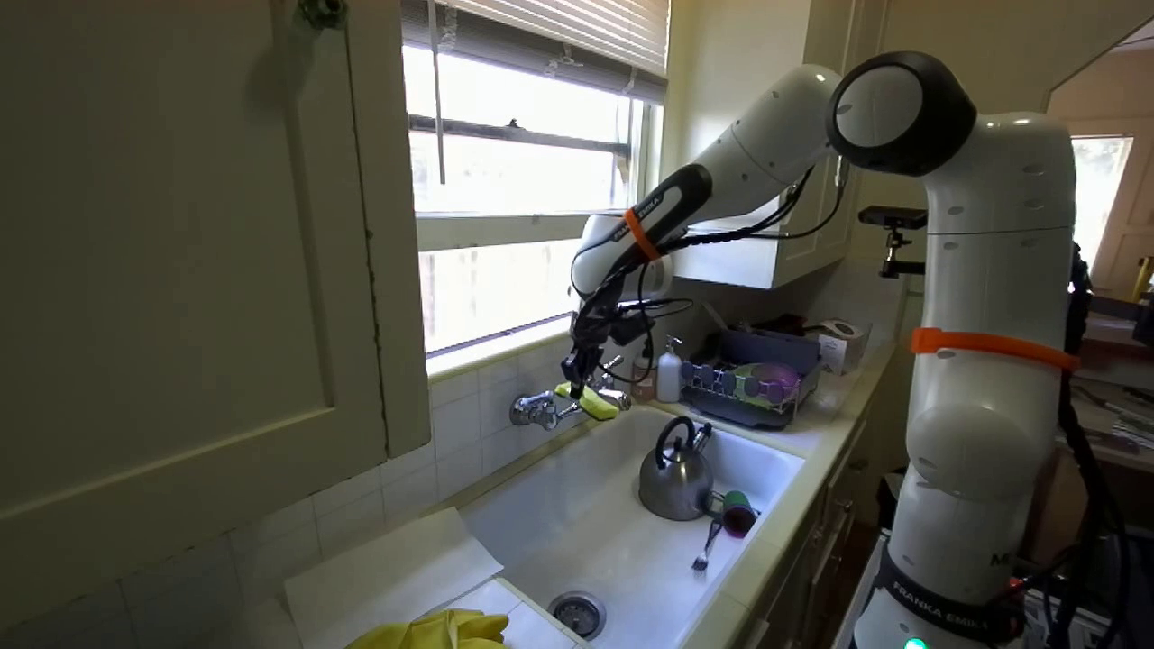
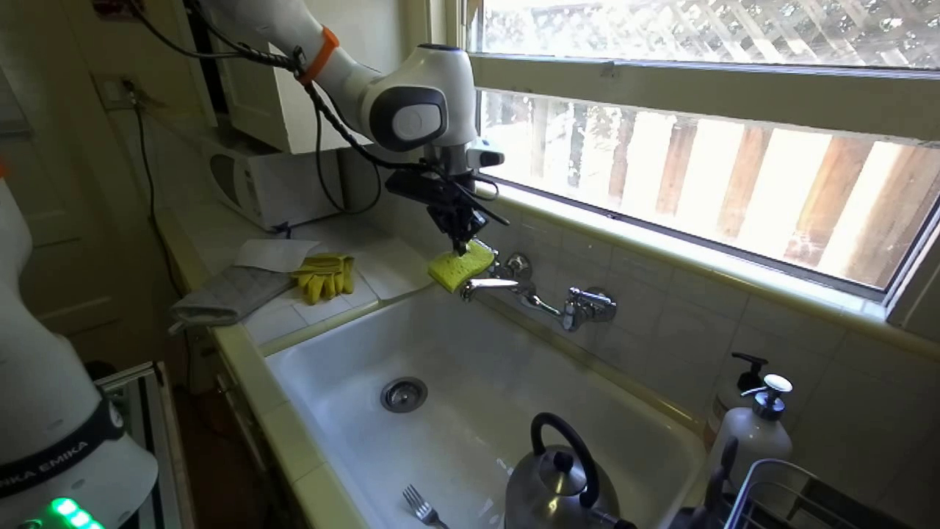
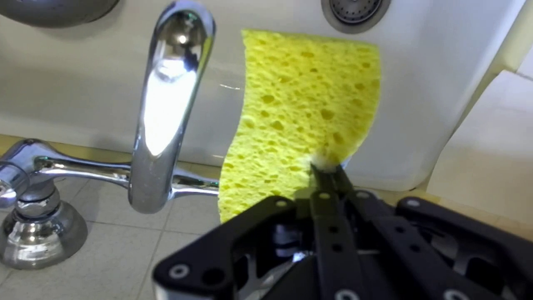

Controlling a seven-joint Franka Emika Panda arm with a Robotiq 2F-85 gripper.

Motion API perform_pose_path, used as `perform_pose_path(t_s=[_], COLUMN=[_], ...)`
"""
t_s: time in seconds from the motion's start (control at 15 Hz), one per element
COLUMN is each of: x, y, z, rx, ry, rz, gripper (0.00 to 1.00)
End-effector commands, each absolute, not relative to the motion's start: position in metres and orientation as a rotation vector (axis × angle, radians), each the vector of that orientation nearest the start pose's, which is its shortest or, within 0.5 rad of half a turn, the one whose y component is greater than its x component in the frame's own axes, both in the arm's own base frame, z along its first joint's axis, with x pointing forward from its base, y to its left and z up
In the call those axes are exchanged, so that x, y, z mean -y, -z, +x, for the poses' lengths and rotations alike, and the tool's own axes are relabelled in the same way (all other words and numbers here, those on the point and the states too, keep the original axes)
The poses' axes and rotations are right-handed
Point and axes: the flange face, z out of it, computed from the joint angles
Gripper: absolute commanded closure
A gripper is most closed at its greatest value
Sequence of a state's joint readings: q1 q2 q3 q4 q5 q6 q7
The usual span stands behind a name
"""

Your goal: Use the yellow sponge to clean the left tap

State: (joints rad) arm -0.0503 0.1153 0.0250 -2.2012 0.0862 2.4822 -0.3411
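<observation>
The yellow sponge (image 3: 304, 104) is pinched in my gripper (image 3: 327, 166) and bends where the fingertips press it. In both exterior views the sponge (image 1: 593, 403) (image 2: 461, 268) hangs above the sink edge by the wall, under the gripper (image 1: 578, 388) (image 2: 460, 251). The left tap (image 1: 534, 411) is a chrome handle on the tiled wall. It also shows beside the sponge (image 2: 518, 266); whether they touch I cannot tell. In the wrist view the sponge and gripper hide it. The chrome spout (image 3: 166, 104) and right tap (image 3: 41, 237) lie to the left there.
The white sink (image 1: 577, 505) holds a steel kettle (image 1: 676, 482), a cup (image 1: 737, 514) and a fork (image 2: 420, 505). Soap bottles (image 1: 669, 374) and a dish rack (image 1: 766, 361) stand at its far end. Yellow gloves (image 2: 323, 277) lie on the counter. A window (image 2: 698, 169) is above.
</observation>
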Motion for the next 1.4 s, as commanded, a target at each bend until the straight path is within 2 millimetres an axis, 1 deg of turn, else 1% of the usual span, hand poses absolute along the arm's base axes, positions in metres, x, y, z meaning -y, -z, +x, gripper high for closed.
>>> perform_pose_path(t_s=[0.0,0.27,0.53,1.0,1.07,1.13,1.2,1.33], x=[0.009,0.003,0.004,0.004,0.006,0.008,0.01,0.012], y=[-0.35,-0.345,-0.338,-0.32,-0.319,-0.318,-0.318,-0.318], z=[0.539,0.527,0.523,0.508,0.508,0.507,0.507,0.505], rx=[0.447,0.501,0.519,0.58,0.581,0.591,0.596,0.609], ry=[0.178,0.135,0.116,0.054,0.063,0.051,0.059,0.055], rz=[-3.077,-3.074,-3.088,-3.093,-3.118,-3.12,-3.135,-3.143], gripper=[0.99,0.99,0.99,0.99,0.72,0.71,0.66,0.51])
